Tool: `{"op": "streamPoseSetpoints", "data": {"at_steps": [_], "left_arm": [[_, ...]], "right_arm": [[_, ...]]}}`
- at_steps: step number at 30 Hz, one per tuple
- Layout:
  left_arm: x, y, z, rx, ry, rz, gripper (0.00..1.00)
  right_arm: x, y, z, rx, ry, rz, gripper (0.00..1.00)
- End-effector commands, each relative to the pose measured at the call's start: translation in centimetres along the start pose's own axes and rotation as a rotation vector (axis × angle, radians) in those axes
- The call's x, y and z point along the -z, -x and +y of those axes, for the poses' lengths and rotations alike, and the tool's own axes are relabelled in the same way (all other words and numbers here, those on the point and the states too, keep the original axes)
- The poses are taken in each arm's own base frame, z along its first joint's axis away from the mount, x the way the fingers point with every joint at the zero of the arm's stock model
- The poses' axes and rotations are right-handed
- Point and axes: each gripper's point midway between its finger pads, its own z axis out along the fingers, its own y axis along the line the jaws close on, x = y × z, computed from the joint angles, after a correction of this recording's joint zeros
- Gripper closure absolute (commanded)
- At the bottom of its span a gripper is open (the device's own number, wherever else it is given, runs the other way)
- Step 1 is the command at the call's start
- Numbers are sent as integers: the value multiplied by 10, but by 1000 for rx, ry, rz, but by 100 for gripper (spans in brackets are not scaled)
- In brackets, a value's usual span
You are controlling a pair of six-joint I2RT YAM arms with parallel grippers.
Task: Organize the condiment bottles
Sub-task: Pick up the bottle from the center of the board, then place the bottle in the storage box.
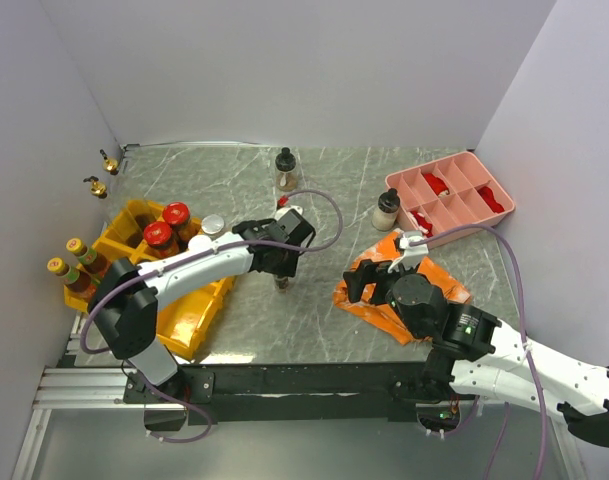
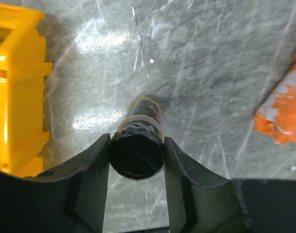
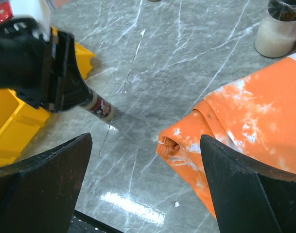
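Grey marble tabletop (image 1: 324, 190), white-walled enclosure: left gripper (image 2: 137, 144) is clamped on the black cap of a small bottle (image 2: 144, 109), between the yellow bins (image 1: 199, 310) and the orange cloth (image 1: 384, 305). Right gripper (image 3: 147, 141) hangs wide apart over that cloth. Red-capped bottles (image 1: 162, 235) sit in the bins; task judged partly done, since a black-topped jar (image 1: 285, 165) and a white-filled jar (image 1: 386, 210) stand outside.
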Motion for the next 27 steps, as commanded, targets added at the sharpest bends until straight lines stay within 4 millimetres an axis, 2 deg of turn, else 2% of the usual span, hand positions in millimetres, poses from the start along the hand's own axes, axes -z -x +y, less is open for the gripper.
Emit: {"op": "streamPoseSetpoints", "data": {"at_steps": [1, 2, 4, 5, 7, 8, 10, 11, 15, 17, 19, 20, 21, 24, 27], "left_arm": [[43, 53, -6, 51, -17, -136, 99], [55, 70, -9, 66, -23, -171, 99], [68, 81, 0, 68, 28, -196, 99], [83, 99, -1, 88, 21, -239, 99], [98, 112, 9, 101, 66, -278, 99], [115, 127, 11, 129, 64, -324, 99], [131, 134, 24, 170, 104, -355, 99], [148, 146, 34, 212, 121, -408, 99], [180, 161, 69, 361, 128, -462, 99], [192, 163, 84, 412, 92, -479, 99], [189, 161, 109, 468, 98, -460, 99], [198, 158, 123, 510, 116, -476, 99], [200, 152, 146, 568, 194, -482, 99], [210, 132, 184, 675, 322, -491, 99], [212, 117, 211, 746, 393, -480, 99]], "right_arm": [[0, 8, 0, -19, 2, -35, 0], [1, 8, 0, -19, 2, -35, 0], [1, 8, -1, -20, 1, -37, 0], [2, 9, -2, -22, 0, -40, 0], [3, 9, -3, -23, -1, -42, 0], [4, 10, -3, -28, 3, -48, 0], [5, 10, -4, -30, 5, -51, 0], [7, 10, -5, -36, 8, -53, 0], [8, 10, -5, -36, 15, -59, 0], [8, 11, -6, -32, 12, -57, 0], [9, 11, -8, -26, 4, -51, 0], [11, 12, -8, -26, 4, -54, 0], [11, 12, -9, -26, 3, -55, 0], [13, 14, -10, -32, 9, -65, 0], [13, 13, -8, -39, 21, -69, 0]]}}
